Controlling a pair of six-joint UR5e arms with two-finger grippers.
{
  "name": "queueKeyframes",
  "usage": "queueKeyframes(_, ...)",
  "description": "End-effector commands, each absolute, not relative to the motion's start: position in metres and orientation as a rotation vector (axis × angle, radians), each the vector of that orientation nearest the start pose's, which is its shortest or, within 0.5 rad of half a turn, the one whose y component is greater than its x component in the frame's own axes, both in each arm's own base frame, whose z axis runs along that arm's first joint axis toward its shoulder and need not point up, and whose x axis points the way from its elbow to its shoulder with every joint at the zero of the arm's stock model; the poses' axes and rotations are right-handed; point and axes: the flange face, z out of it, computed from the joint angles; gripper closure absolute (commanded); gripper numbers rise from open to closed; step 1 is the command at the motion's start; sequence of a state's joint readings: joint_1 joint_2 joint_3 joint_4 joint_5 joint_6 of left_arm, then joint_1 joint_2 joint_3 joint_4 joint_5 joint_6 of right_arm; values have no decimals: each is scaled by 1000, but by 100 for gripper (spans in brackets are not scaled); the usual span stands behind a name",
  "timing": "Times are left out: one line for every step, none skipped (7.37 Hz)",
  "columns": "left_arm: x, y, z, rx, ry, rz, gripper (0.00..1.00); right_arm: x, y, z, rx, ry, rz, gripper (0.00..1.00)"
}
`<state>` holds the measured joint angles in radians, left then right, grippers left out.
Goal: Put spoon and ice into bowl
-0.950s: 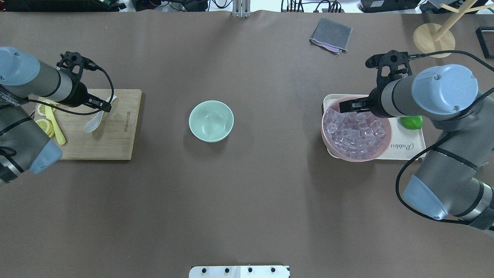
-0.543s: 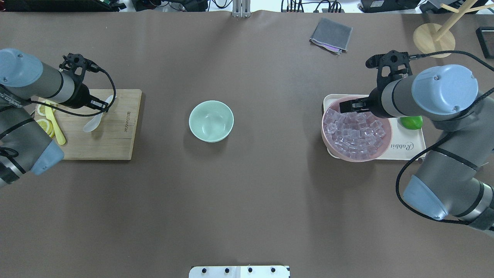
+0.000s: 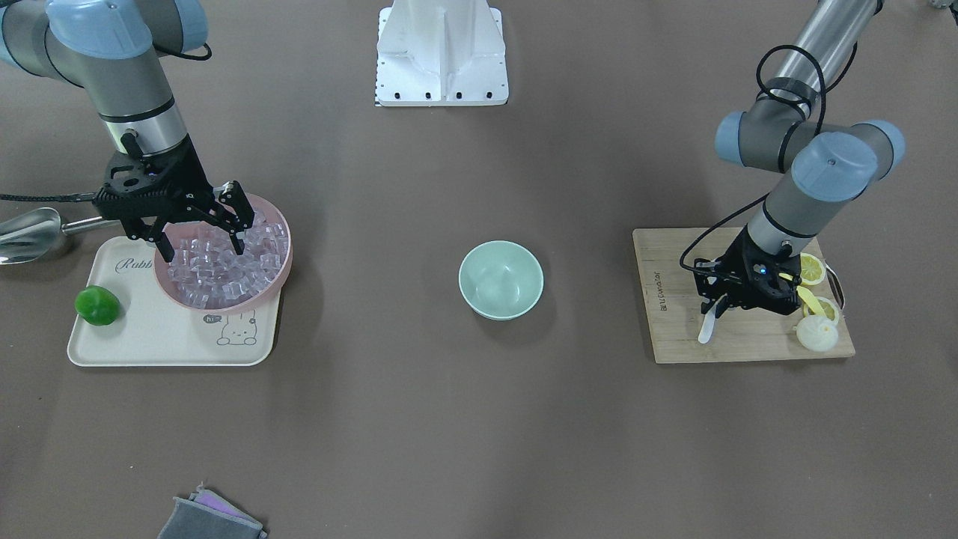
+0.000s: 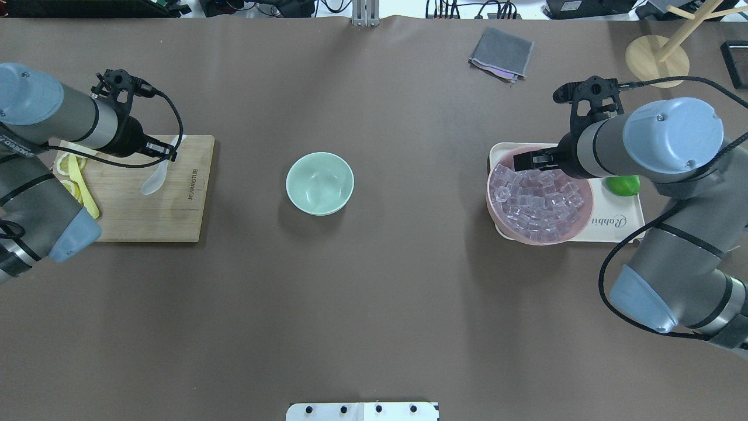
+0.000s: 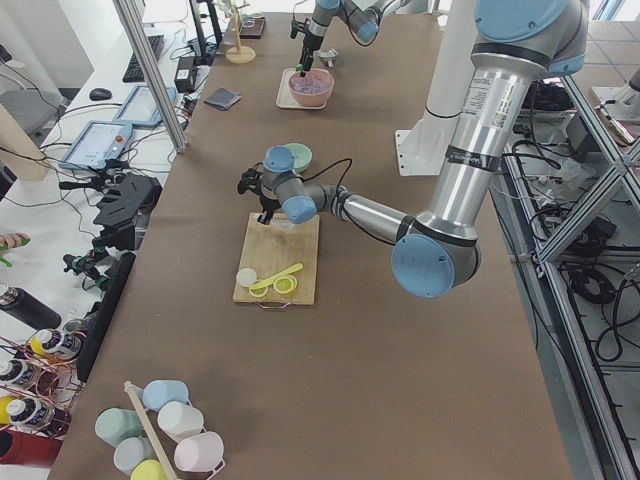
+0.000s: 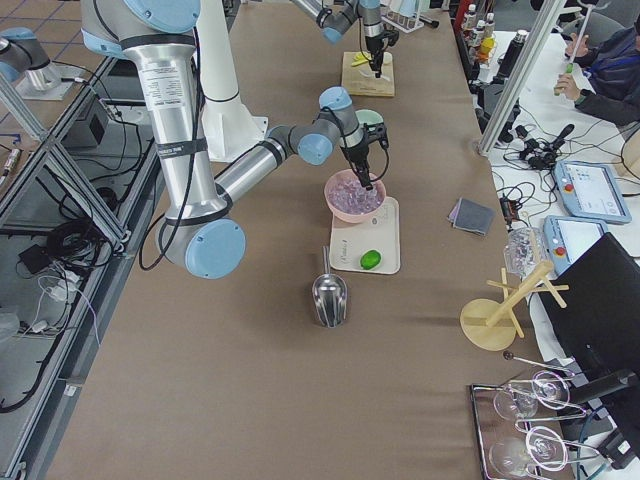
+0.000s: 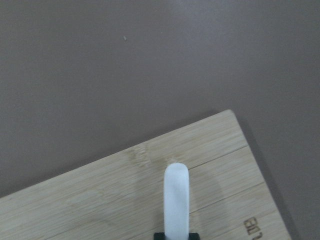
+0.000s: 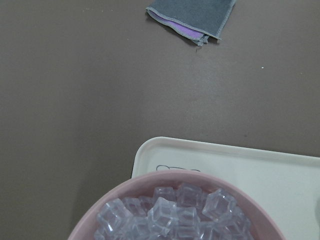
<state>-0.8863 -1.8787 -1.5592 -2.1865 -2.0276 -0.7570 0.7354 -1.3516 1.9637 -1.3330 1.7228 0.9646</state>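
Observation:
The white spoon hangs handle-up from my left gripper, which is shut on its handle just above the wooden cutting board. The front view shows the spoon under the gripper, and the left wrist view shows its handle between the jaws. The mint-green bowl stands empty at the table's middle. Several clear ice cubes fill a pink bowl. My right gripper is open, its fingers spread just over the ice at the bowl's far side.
Lemon slices and a yellow utensil lie on the board's left end. The pink bowl and a lime sit on a cream tray. A metal scoop lies beside the tray. A grey cloth and a wooden stand are at the far right.
My left gripper has lifted the spoon off the board and moved it a little to the right and farther away. The right arm has not moved.

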Motion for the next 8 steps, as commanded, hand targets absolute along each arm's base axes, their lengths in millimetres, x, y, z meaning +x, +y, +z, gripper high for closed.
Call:
queueKeyframes(340,-552,354,333,1049,-111,100,-332,-459,342,411,-758,55,1)
queueKeyframes(369,-541,327,283,1099,-193,100,-332,-459,343,407,-757,57,1)
queueKeyframes(408,-528,303,299,1112,-323,100,-333,-458,342,407,-759,56,1)
queueKeyframes(451,-506,288,315,1116,-400,100,-333,-458,343,407,-757,55,1)
queueKeyframes(475,-494,274,337,1126,-466,100,-334,-459,342,408,-758,54,1)
queueKeyframes(494,-481,267,342,1135,-512,100,-334,-459,344,407,-755,55,1)
queueKeyframes(507,-473,265,367,1129,-523,100,-334,-459,343,409,-758,55,1)
queueKeyframes(517,-468,270,371,1115,-518,89,-335,-458,343,409,-757,55,1)
